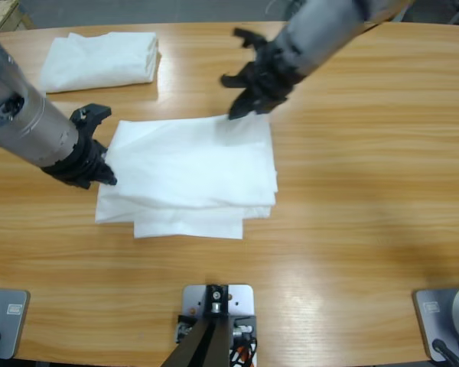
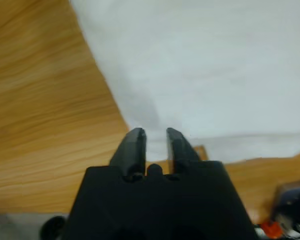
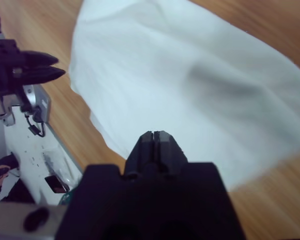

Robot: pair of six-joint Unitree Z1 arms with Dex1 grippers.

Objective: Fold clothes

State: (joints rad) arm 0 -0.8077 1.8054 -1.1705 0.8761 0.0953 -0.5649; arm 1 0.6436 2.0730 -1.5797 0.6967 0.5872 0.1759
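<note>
Your table (image 1: 352,191) carries one folded T-shirt (image 1: 191,172) at centre, layered into a rough rectangle (edges uneven, tidying may remain). A finished folded shirt (image 1: 99,61) lies far-left. Left gripper (image 1: 99,172) sits at its left edge, jaws slightly spread, holding nothing. Right gripper (image 1: 241,111), jaws pressed together, sits over the far corner.

The T-shirt (image 1: 191,172) I am working on is lying flat at the table's middle, folded into a layered white rectangle, with lower layers showing past its near edge and its far right corner lifting slightly. A second white T-shirt (image 1: 99,61) is sitting folded at the far left, well apart from it.
</note>
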